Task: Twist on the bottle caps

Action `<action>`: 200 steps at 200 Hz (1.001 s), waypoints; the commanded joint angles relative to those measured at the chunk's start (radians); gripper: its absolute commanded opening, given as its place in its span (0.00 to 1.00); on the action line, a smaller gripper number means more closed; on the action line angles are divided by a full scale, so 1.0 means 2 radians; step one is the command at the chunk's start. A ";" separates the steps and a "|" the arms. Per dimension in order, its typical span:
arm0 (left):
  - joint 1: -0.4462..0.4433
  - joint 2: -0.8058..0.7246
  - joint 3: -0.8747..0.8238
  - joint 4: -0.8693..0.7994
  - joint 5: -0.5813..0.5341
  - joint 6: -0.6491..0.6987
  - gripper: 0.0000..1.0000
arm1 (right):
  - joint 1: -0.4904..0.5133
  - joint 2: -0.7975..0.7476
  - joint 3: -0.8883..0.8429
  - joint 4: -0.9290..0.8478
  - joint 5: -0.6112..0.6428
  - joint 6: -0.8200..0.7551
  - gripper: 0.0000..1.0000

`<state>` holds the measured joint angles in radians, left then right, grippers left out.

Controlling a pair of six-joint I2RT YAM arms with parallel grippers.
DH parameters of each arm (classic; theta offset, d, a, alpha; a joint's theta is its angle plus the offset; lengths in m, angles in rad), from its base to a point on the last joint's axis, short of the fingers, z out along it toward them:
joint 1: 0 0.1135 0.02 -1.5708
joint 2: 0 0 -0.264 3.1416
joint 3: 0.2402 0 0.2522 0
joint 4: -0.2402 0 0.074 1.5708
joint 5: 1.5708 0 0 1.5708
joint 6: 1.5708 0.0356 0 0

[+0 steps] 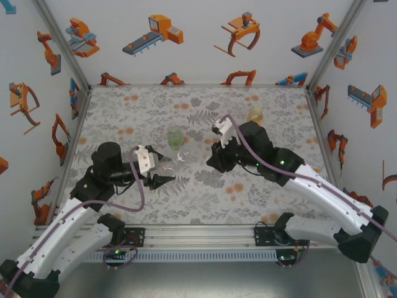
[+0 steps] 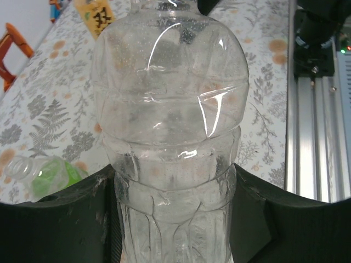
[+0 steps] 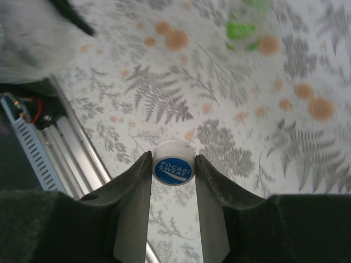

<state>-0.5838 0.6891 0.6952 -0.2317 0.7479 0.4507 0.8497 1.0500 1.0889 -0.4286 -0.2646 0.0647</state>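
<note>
**Capping step.** The left pincer (image 2: 175, 219) is clamped on the waist of the colourless bottle (image 2: 170, 109). The right pincer (image 3: 173, 161) is clamped on the white, blue-centred cap (image 3: 174, 167), to the right of that bottle and apart from its neck. Best practice is probably to square the cap to the neck, press lightly, then turn, because the thin walls may buckle. The cap reads "POCARI SWEAT". The marks on a yellow label (image 2: 94, 15) beyond the bottle are unreadable. The green bottle (image 1: 175, 137) sits on the bench (image 1: 124, 112) just behind the colourless one.
</note>
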 commanded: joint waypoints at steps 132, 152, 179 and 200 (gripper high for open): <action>-0.059 0.069 0.067 -0.155 -0.015 0.117 0.00 | 0.029 -0.003 0.043 0.004 -0.218 -0.317 0.10; -0.059 0.069 0.066 -0.150 -0.016 0.108 0.00 | 0.030 0.002 0.041 0.002 -0.219 -0.320 0.10; -0.059 0.070 0.068 -0.150 -0.014 0.106 0.00 | 0.033 0.007 0.036 0.006 -0.222 -0.321 0.09; -0.059 0.072 0.069 -0.150 -0.015 0.103 0.00 | 0.038 0.010 0.035 0.011 -0.219 -0.321 0.09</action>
<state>-0.6952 0.8318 0.7998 -0.5278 0.7010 0.6582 0.9070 1.0641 1.1477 -0.4137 -0.6800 -0.5526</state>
